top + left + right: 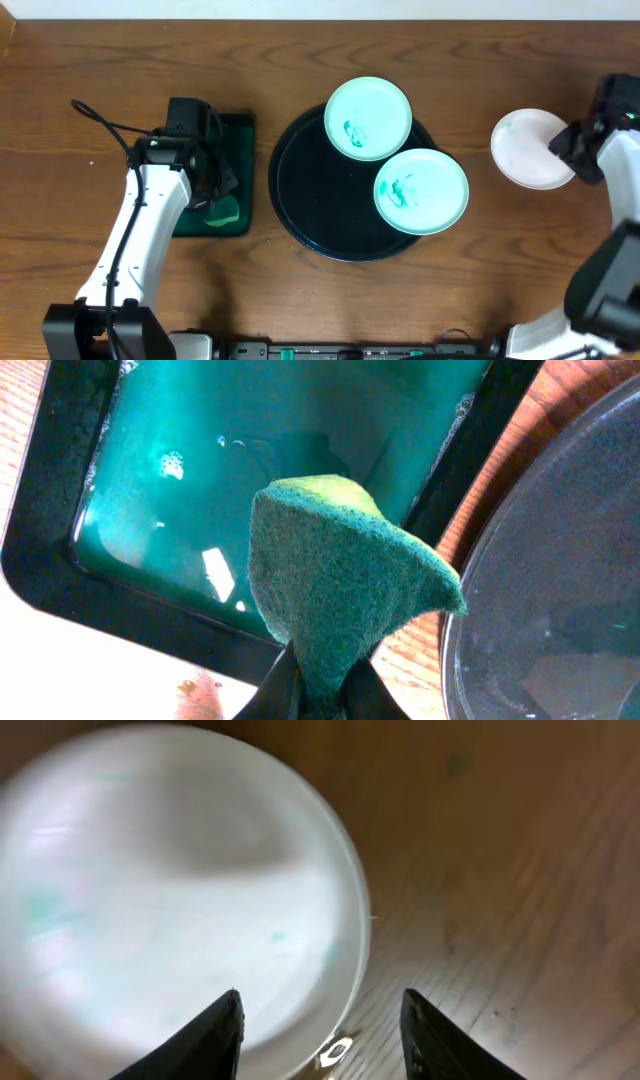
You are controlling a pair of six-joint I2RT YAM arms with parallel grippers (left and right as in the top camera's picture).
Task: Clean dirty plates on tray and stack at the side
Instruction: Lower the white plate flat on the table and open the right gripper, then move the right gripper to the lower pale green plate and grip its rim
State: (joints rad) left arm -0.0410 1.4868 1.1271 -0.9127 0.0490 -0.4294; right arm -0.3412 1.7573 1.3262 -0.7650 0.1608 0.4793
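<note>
Overhead stares straight down from far back, tray [300,215] dead centre. Left wrist hangs tight over the sponge [340,580] and green tray [40,550], at overhead's 9 o'clock. Right wrist, very near and blurred, shares the plate [170,880] at 3 o'clock.

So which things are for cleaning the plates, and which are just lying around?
For the job: upper smeared plate, lower smeared plate, round black tray, white plate off to the side, green sponge pinched in the left gripper, rectangular green tray, open right gripper.

Just lying about: black cable on the wooden table.
</note>
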